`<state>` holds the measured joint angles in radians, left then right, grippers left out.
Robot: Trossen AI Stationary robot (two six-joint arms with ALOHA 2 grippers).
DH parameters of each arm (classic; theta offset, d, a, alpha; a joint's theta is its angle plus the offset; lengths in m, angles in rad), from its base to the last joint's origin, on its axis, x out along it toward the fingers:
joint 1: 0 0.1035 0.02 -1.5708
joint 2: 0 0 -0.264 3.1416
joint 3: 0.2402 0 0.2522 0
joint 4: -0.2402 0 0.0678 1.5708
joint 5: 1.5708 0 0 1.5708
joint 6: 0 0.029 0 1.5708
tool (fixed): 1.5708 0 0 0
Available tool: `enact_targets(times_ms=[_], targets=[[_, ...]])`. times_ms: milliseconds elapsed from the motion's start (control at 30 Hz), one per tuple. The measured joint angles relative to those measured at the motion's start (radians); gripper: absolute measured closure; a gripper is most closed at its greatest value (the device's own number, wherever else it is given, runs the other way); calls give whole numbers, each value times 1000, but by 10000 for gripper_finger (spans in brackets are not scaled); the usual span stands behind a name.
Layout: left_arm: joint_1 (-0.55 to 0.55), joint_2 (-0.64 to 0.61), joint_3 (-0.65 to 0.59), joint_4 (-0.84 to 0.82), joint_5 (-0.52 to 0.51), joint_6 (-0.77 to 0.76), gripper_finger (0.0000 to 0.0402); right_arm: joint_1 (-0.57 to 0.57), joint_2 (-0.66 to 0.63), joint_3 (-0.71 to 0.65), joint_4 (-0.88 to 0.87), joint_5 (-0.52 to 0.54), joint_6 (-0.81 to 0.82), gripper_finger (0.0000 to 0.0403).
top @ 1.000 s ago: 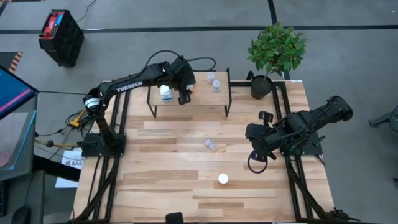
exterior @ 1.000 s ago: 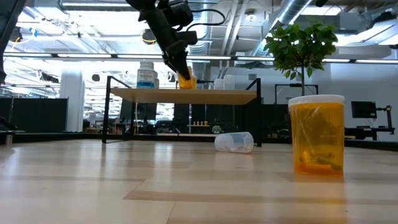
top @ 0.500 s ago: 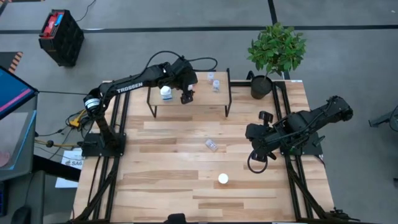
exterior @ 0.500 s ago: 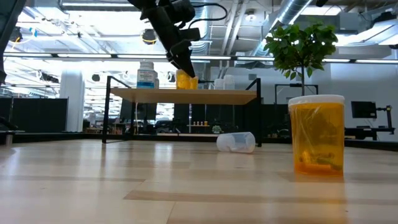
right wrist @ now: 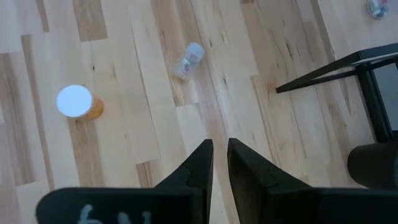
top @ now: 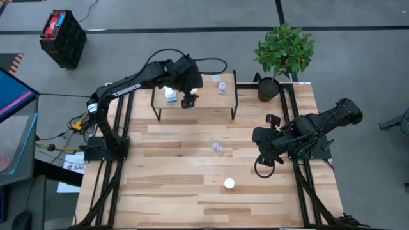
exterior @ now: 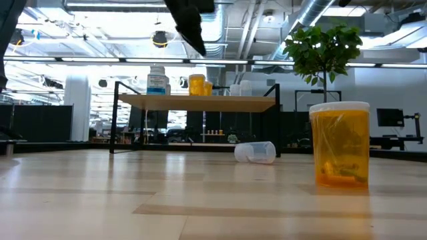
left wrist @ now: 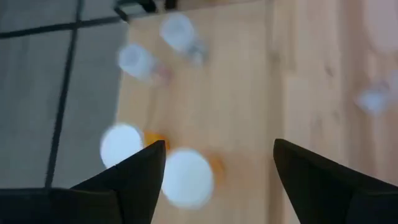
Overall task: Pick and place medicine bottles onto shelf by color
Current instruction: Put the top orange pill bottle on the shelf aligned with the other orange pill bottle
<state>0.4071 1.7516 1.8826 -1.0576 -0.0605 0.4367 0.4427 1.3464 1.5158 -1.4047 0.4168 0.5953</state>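
The shelf (top: 211, 100) stands at the table's far side. On its top board (exterior: 200, 102) stand a white bottle (exterior: 157, 79), two orange bottles (exterior: 196, 85) (left wrist: 186, 176) and clear ones (top: 222, 87). My left gripper (left wrist: 217, 168) hangs open above the orange bottles, clear of them (exterior: 190, 27). On the table a clear bottle (top: 217, 149) lies on its side and an orange bottle with a white cap (top: 229, 184) stands upright. My right gripper (right wrist: 219, 155) waits shut above the table's right part.
A potted plant (top: 283, 51) stands at the far right corner, beside the shelf. The shelf's black legs (right wrist: 336, 71) reach down to the table. Bare wooden boards (top: 166, 166) lie between the shelf and the near edge.
My left gripper has let go of an orange bottle on the shelf and risen straight up from it. That bottle now stands upright on the top board next to the other orange one.
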Motion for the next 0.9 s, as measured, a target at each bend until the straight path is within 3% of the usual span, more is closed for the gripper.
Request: enact_targets(times_ms=[133,233,567,900], targets=[[-10,-1,37,-198,0,2,125,0,0,0,0,0,0,333],[-3,-2,-1,-266,1,-31,136,0,0,0,0,0,0,333],[3,1,-162,-135,-8,-8,167,0,0,0,3,0,7,333],[15,1,-172,-33,-32,54,168,0,0,0,3,0,8,333]])
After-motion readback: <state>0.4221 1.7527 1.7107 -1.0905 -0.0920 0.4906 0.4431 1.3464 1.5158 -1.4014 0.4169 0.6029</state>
